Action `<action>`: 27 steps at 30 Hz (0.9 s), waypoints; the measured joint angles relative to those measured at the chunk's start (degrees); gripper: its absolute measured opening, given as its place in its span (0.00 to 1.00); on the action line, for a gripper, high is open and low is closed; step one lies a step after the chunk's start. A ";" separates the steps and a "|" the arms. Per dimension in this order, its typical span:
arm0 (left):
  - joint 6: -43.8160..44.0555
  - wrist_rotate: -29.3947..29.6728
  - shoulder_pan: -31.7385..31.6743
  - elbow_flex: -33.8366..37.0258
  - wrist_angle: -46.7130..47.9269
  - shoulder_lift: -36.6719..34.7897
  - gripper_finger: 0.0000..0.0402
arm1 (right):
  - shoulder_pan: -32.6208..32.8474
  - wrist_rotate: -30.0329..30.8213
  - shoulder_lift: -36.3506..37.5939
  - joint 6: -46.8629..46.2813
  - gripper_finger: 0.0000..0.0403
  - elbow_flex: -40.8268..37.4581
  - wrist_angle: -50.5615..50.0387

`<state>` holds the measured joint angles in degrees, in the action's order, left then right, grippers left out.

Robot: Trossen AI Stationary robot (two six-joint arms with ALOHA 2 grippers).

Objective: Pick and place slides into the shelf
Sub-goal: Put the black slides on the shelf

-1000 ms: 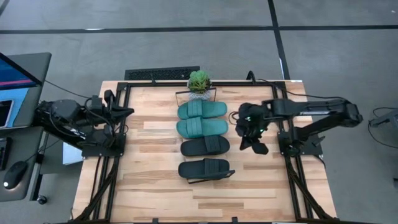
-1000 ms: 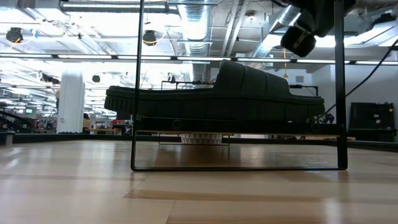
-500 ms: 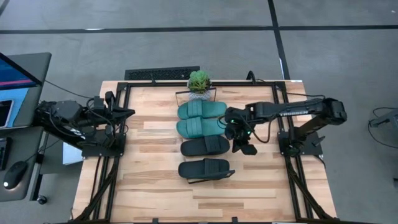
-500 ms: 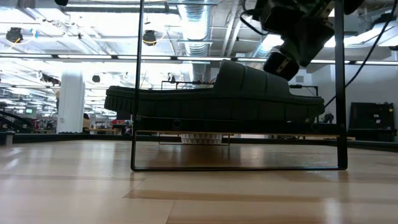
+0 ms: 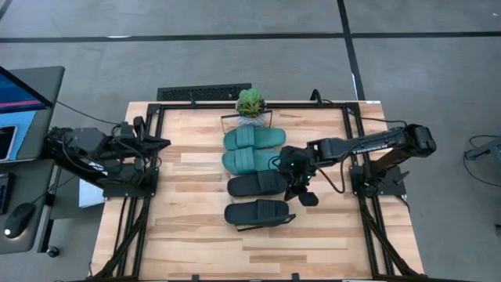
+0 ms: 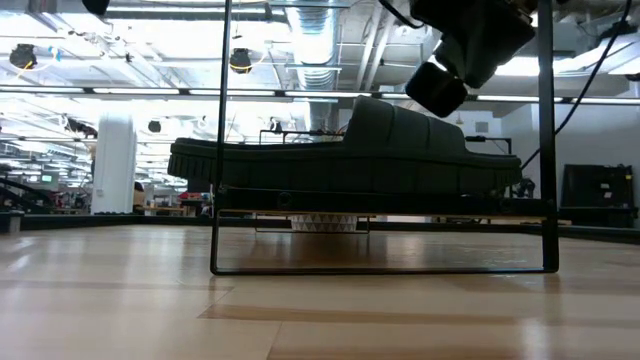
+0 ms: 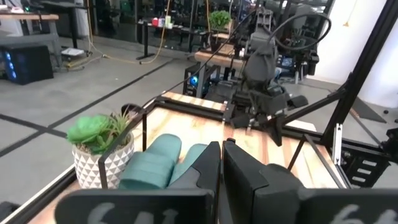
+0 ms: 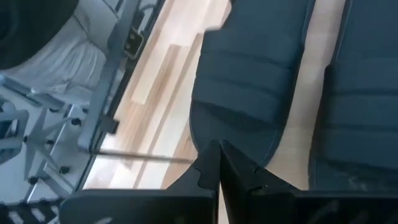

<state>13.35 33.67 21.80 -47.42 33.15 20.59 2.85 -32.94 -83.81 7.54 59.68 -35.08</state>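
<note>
Four slides lie side by side across the shelf, whose wire frame (image 5: 266, 227) runs down the table's middle: two teal (image 5: 254, 139) (image 5: 254, 160) at the far end, then two black (image 5: 258, 185) (image 5: 260, 212). In the low view the nearest black slide (image 6: 350, 150) rests sole-down on the raised plank (image 6: 380, 216). My right gripper (image 5: 291, 184) is shut and stands over the right end of the third slide (image 8: 249, 81). My left gripper (image 7: 221, 158) is shut and waits at the table's left edge (image 5: 160, 141). My right gripper points slanting down over the edge of the black slide (image 8: 230, 134) with its shut fingers. I cannot tell whether they touch it.
A small potted plant (image 5: 250, 103) stands at the shelf's far end. Black arm frames (image 5: 137, 188) (image 5: 376, 184) flank the table. Bare wood (image 5: 196, 235) lies left, right and near of the shelf.
My right gripper has moved toward the table's left and slightly toward its near edge, from beside the teal slides to the right end of the third, black slide. The slides have stayed where they were.
</note>
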 joint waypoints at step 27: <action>1.11 -0.04 0.00 0.00 2.31 -0.01 0.02 | 5.05 9.47 -6.56 -4.64 0.00 0.02 5.56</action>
<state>14.46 33.63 21.80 -47.42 35.46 20.58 7.90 -23.46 -90.37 2.90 59.70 -29.52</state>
